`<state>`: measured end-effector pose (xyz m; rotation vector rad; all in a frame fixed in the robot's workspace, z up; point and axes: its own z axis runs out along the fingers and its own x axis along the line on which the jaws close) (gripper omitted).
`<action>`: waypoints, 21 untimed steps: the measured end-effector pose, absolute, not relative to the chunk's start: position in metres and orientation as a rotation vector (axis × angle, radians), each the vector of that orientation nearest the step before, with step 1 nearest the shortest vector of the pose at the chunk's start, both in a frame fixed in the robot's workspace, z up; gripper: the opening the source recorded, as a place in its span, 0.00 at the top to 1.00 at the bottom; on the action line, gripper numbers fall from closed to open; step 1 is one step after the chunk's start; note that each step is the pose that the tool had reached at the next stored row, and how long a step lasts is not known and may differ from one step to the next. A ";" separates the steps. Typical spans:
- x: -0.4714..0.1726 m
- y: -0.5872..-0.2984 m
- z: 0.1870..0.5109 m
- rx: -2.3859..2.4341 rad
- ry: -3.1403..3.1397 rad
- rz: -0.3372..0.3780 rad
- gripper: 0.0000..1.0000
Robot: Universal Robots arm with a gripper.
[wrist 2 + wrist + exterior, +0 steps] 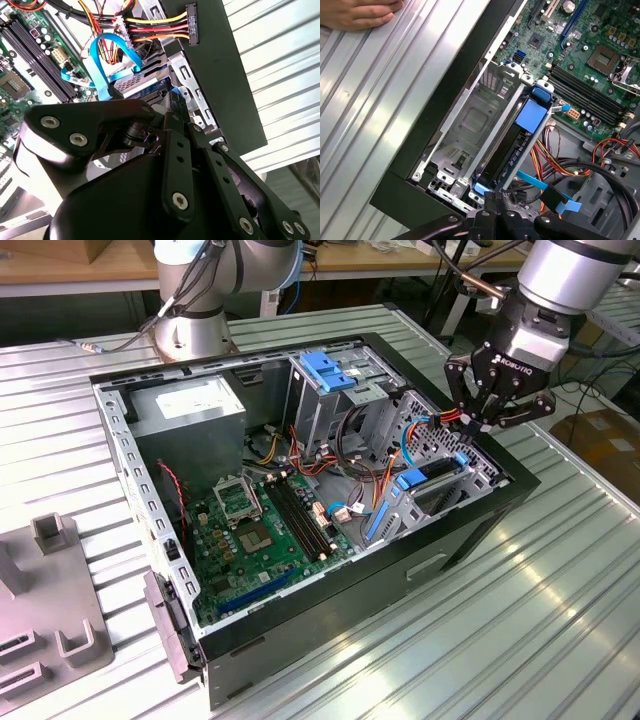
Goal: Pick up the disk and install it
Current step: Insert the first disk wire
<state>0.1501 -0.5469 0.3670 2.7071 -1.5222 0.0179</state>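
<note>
while the disk (512, 142) sits edgewise in the drive bay (470, 120) at the exterior view's right of the computer case (450, 540), the hand (479, 422), closed and empty, hangs just above it.

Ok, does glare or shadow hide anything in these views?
Exterior view: bright streaks on the ribbed table, case interior evenly lit. Second wrist view: the table washes out to white beside the case wall. First wrist view: mild table sheen; the disk sits shadowed in its bay, blue frame clear.

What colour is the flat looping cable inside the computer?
The cable is light blue, clearest in the second wrist view.
</note>
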 end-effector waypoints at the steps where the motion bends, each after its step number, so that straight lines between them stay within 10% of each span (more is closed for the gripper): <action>1: 0.150 -0.547 0.367 2.708 -1.521 0.018 0.90; 21: 0.150 -0.547 0.367 2.744 -1.449 0.022 0.90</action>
